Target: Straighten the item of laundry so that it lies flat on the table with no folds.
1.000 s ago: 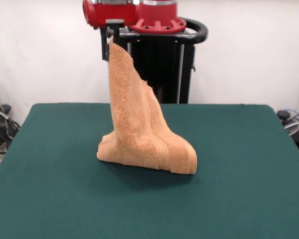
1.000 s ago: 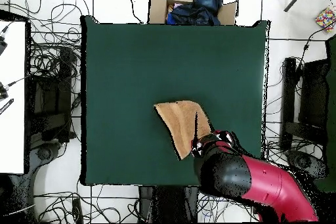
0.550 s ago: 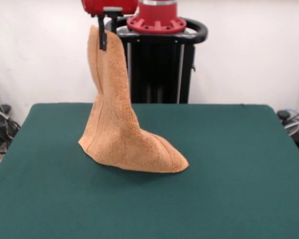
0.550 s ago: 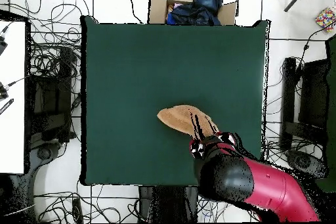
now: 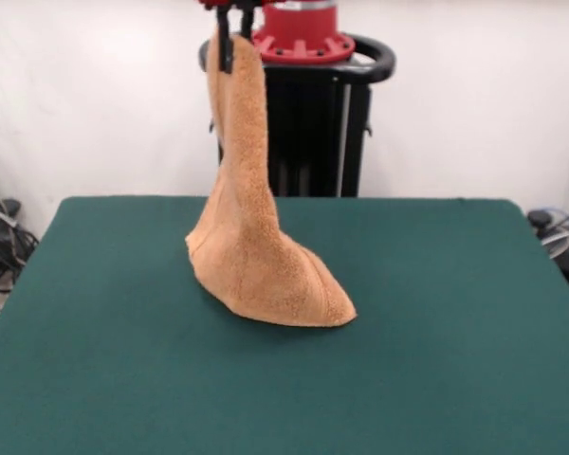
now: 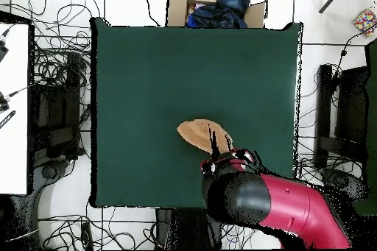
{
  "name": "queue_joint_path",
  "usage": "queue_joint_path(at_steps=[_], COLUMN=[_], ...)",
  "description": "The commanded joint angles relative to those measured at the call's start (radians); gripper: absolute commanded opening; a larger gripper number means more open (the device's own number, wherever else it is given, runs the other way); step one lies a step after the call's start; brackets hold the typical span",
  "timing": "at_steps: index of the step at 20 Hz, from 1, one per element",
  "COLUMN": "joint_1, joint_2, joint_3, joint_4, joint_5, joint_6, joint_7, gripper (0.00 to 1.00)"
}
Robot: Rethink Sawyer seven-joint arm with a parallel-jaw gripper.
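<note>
1. The gripper (image 5: 231, 38) is clamped on the top edge of the towel (image 5: 256, 246), holding it high above the table (image 5: 436, 360).
2. The towel hangs as a narrow column (folded lengthwise); its lower end rests bunched near the table's middle.
3. The step in hand appears to be the lift; next, it probably calls for dragging sideways while lowering, so the cloth lays out flat.
</note>
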Motion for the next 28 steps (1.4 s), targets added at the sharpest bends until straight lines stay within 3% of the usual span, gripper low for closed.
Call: queue_joint_path(at_steps=[1,8,15,23,28], joint_1=[0.049,0.071,0.125,0.163,0.164], joint_2=[-0.061,-0.07,-0.003,0.101,0.126], joint_3=[-0.04,-0.022,-0.061,-0.069,-0.067], joint_4=[-0.086,-0.184,-0.321,-0.491,-0.537], joint_5=[0.055,0.066,-0.008,-0.057,-0.068], joint_6=[0.219,0.286,0.303,0.43,0.446], joint_7=[0.198,0.222,0.439,0.477,0.458], gripper=[0.0,0.0,0.0,0.0,0.0])
